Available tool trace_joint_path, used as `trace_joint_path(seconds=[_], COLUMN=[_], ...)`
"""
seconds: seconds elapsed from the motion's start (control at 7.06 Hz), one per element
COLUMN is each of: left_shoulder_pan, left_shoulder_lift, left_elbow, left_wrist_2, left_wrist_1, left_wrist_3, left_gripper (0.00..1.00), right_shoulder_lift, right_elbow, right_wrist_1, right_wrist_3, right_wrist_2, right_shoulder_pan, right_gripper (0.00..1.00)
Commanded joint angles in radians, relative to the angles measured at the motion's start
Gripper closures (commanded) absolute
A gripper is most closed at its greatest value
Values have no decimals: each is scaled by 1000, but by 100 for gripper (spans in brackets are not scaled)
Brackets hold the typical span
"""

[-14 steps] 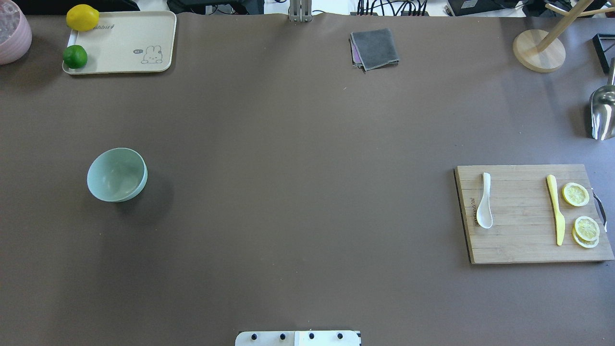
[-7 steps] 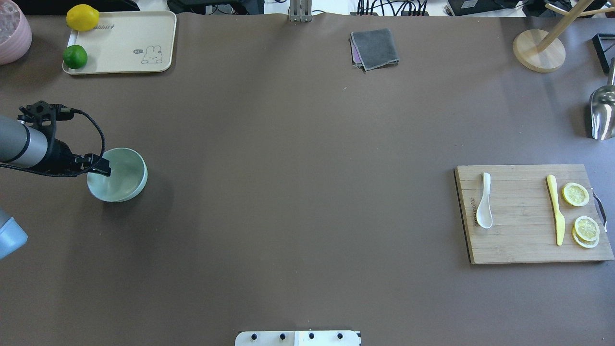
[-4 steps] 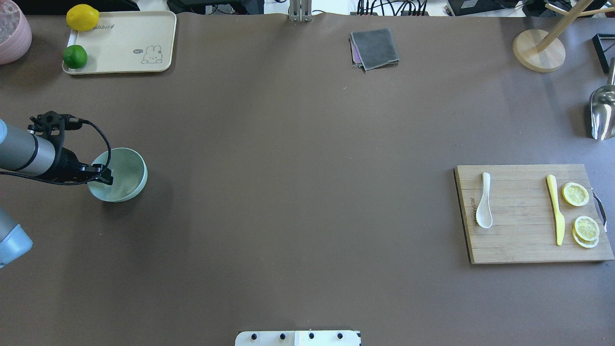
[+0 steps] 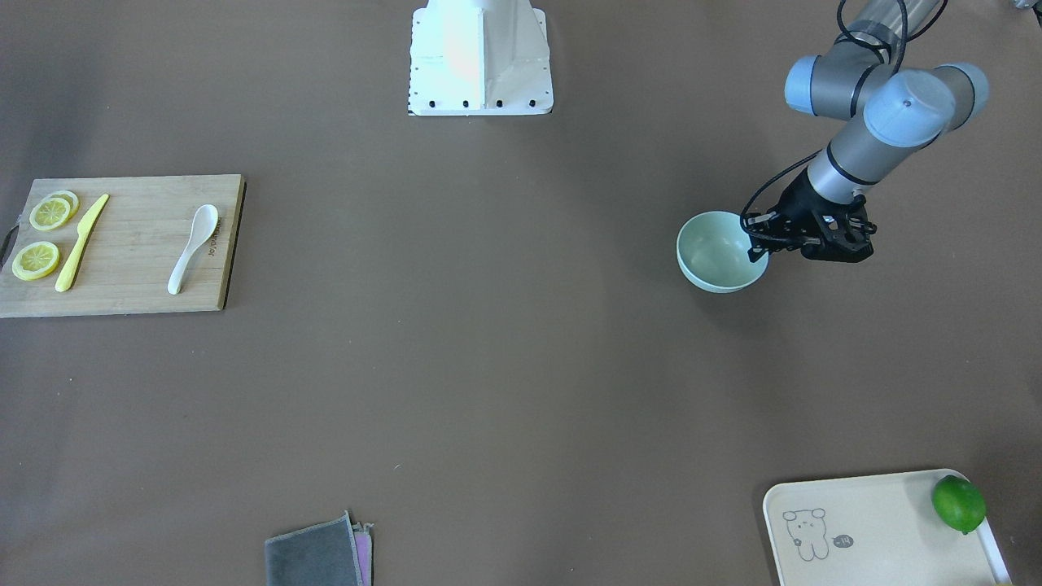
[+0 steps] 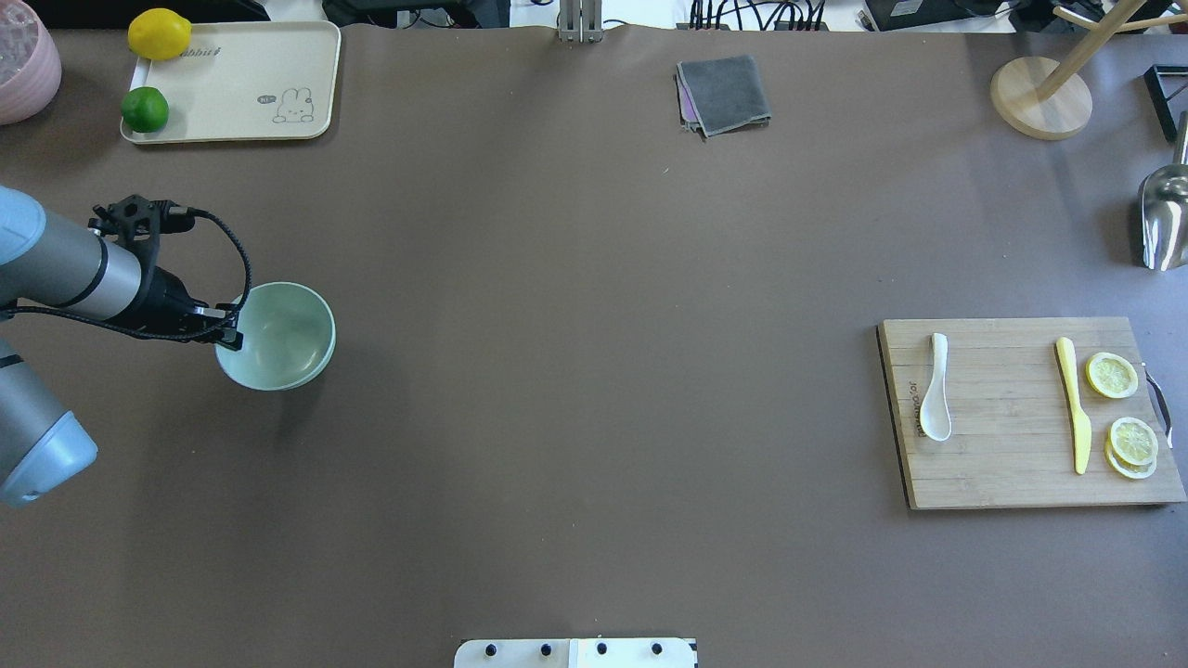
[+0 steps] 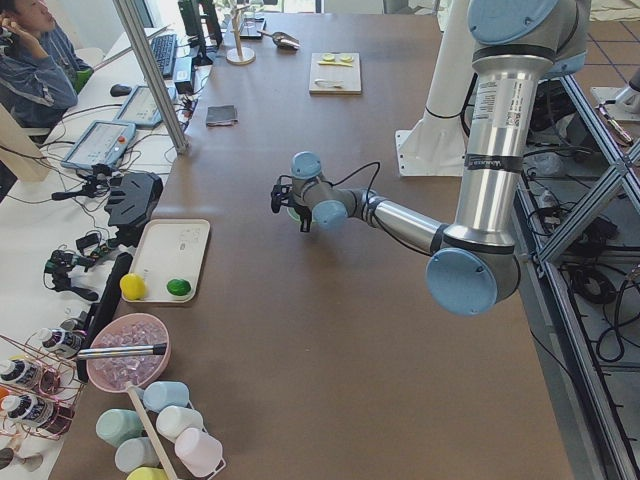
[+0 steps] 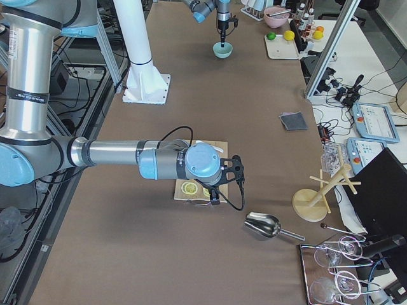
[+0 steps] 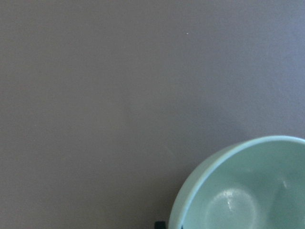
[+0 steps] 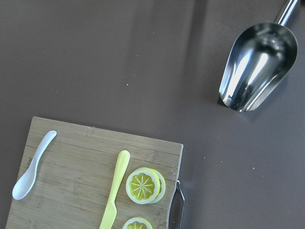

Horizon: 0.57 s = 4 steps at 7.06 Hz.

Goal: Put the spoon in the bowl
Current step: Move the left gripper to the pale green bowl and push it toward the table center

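The spoon (image 5: 937,388) lies flat on the left part of a wooden cutting board (image 5: 1002,468) on the right side of the table (image 5: 594,390), with its scoop toward the near edge and its handle pointing far. It is untouched, well apart from the bowl (image 5: 288,336), which stands upright on the left side of the table. A yellow knife (image 5: 1073,404) lies parallel to the spoon, further right on the board, with lemon slices (image 5: 1112,375) beside it at the board's right edge. The left arm reaches in from the left edge. Its grey forearm slopes toward the bowl and its wrist is bent so that the left gripper (image 5: 229,330) points down at the bowl's left rim. A black cable loops over the wrist. The fingers straddle the thin rim, one inside and one outside, and look pinched onto it; the left wrist camera shows the bowl's rim and inside right up against them. The right arm shows only in the view from the table's right end, with its forearm stretched out level and low. The right gripper (image 7: 219,187) hangs near the right edge of the cutting board, pointing down and clear of everything on it. I cannot tell whether its fingers are spread or closed. Its wrist camera looks down on the spoon, the knife, the lemon slices and a metal scoop (image 9: 255,67) lying on the table beyond the board.
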Motion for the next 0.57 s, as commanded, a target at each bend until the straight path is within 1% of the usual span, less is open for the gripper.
trace_joint_path(seconds=[0.0,0.14,0.28,0.42], left_shoulder_pan=[63,155,253,275], left_shoulder_lift=[-297,-356,-416,-465], left_elbow=[-43,-38,-14,30], left_wrist_2=[9,97,195,219], left_wrist_1=[329,329,330,327], left_wrist_3=[-185,-275,-337,-380], left_gripper=[100,100,100,100], right_shoulder_lift=[13,34,67,82], right_elbow=[74,84,97,97], right_wrist_1=[-1,8,54,142], right_wrist_3=[130,202,361,538], right_wrist_2=[-6,-41,-124,-219], right_shoulder_pan=[-75,-137,-239,-359], right_gripper=[0,0,0,1])
